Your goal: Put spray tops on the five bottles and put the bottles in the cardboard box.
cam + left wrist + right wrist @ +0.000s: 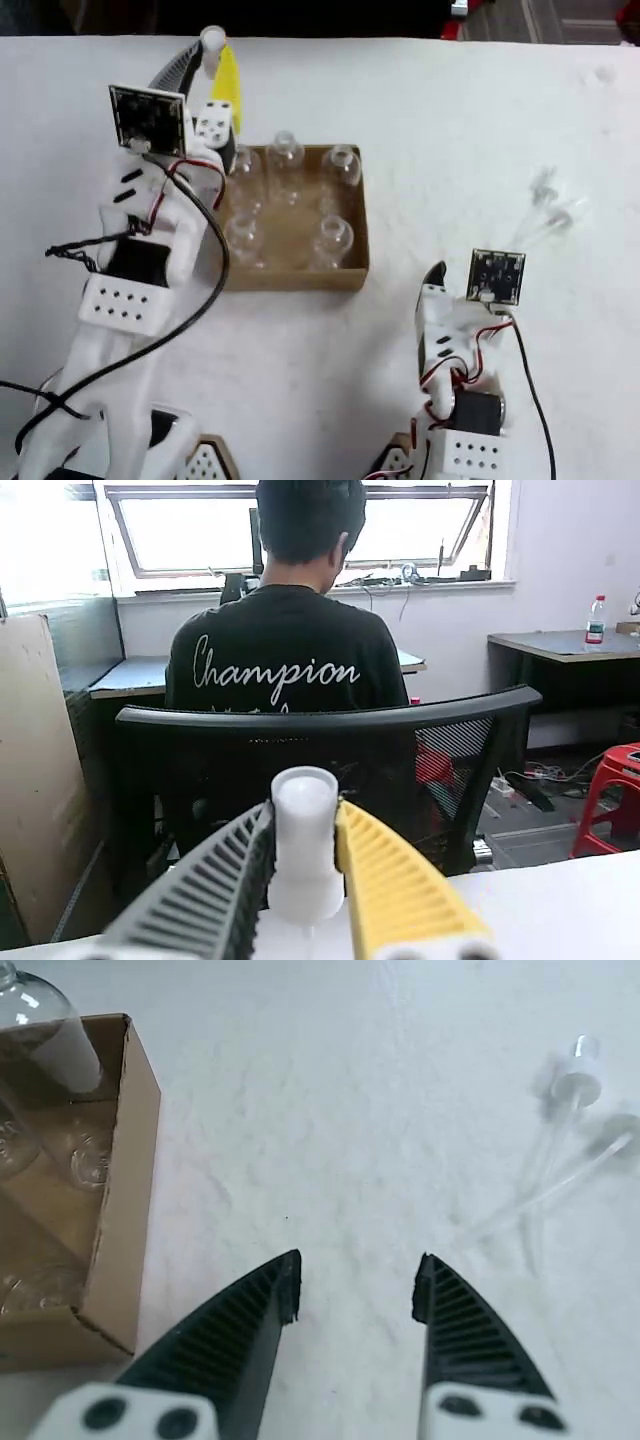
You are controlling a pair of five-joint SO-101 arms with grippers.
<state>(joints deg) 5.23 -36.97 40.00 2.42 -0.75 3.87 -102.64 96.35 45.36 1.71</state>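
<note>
Step in hand, as judged: seating the first spray top. Left jaws are clamped on a white spray top (212, 40) (304, 842), held up clear of the tabletop (450, 120) at 11 o'clock of the cardboard box (290, 276), past its far-left corner. Five bottles (285, 152) already stand in the box, all necks bare as far as seen. Right jaws gape with nothing between them, at 4 o'clock of the box. Loose spray tops (550, 210) (577, 1068) lie at 3 o'clock, well apart from it. To do it well, bring the held top plumb over one neck. The far-left bottle (243, 166) is nearest. Let the dip tube enter first, then press straight down. The tube is not discernible here, so check its line before lowering. The bottle looks light and free-standing, so likely to tip; the right jaws could steady its shoulder.
</note>
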